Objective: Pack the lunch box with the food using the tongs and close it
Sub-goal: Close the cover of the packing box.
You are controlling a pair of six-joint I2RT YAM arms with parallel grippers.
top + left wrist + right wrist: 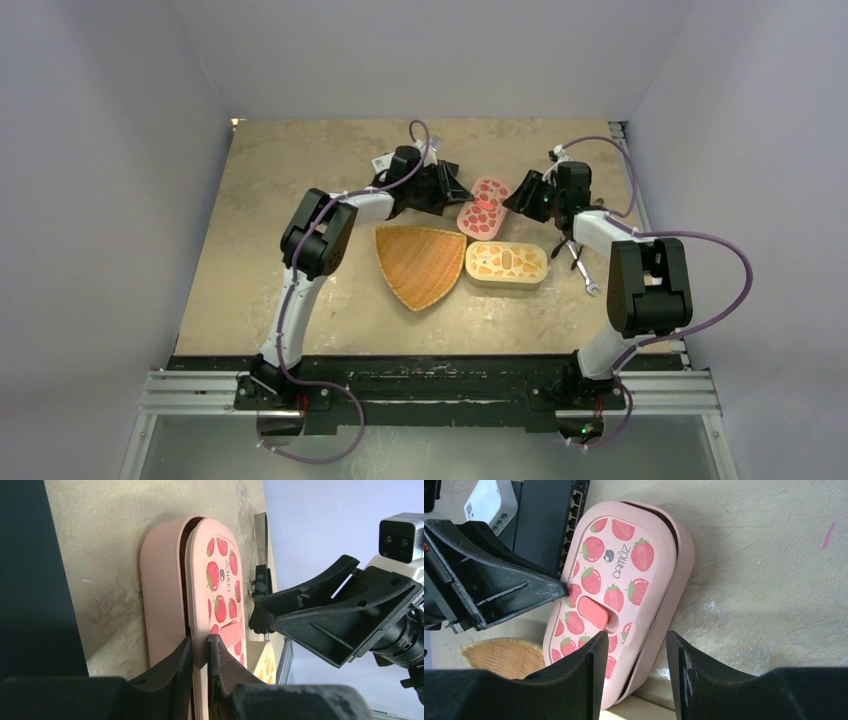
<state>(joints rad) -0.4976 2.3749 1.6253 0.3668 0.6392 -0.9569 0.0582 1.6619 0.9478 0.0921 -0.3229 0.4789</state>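
Observation:
The lunch box (485,207) is pink with a strawberry-print lid (220,580) that sits askew on its base (160,580), with a dark gap between them. My left gripper (200,642) is shut on the lid's edge. My right gripper (636,640) is open at the opposite end of the lunch box (614,565). One finger is over the lid and the other is beside the base (679,555). A wrench lies on the table under my right forearm. The food is hidden in every view.
An orange triangular wicker tray (420,265) lies near the table's middle. An oval box with orange print (506,263) sits just in front of the lunch box. Both grippers (462,192) (515,200) crowd the pink box from either side.

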